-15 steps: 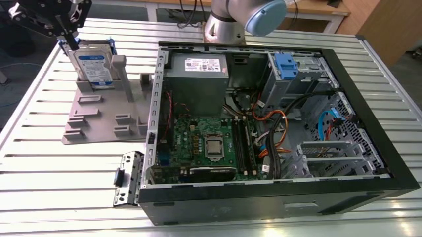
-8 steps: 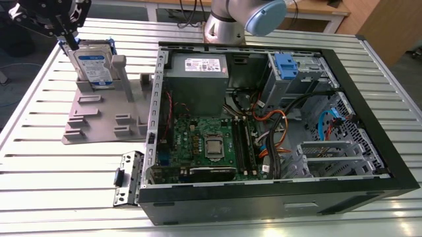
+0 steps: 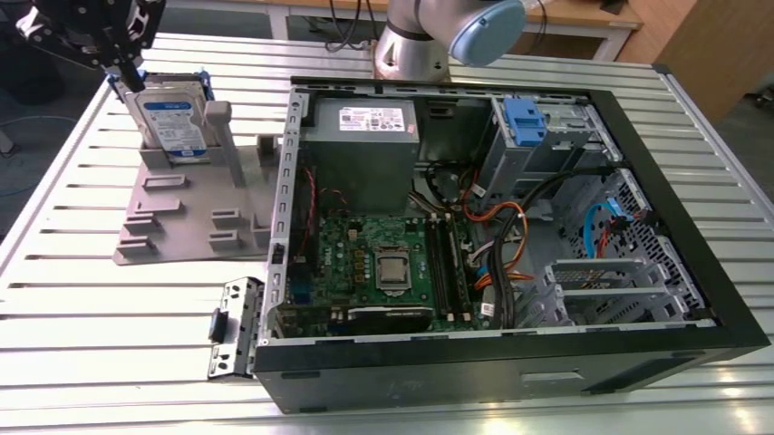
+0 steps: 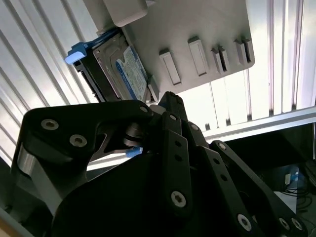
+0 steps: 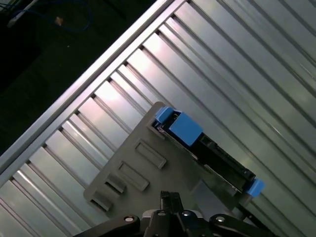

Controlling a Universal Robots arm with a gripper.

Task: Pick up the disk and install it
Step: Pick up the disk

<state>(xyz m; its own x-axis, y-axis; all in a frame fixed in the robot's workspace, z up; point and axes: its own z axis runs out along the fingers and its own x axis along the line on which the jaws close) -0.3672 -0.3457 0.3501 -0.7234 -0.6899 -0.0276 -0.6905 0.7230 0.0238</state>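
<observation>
Disk (image 3: 172, 118) standing upright in the grey holder (image 3: 181, 213), holder on the counter (image 3: 72, 299), open computer case (image 3: 677, 263) just beside the holder, end effector (image 3: 125, 71) above the holder at the disk's top corner, and it's closed

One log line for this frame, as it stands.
stage: pick-up | gripper: at disk's top edge | disk: upright in grey stand | install: not yet in computer case

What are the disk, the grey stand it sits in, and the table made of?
The disk: its silvery casing with a dull sheen looks like metal, and its smooth blue frame looks plastic. The stand: probably plastic, since it is uniformly matte grey with moulded ribs. The table: likely aluminium slats, judging by bright streaky reflections.
</observation>
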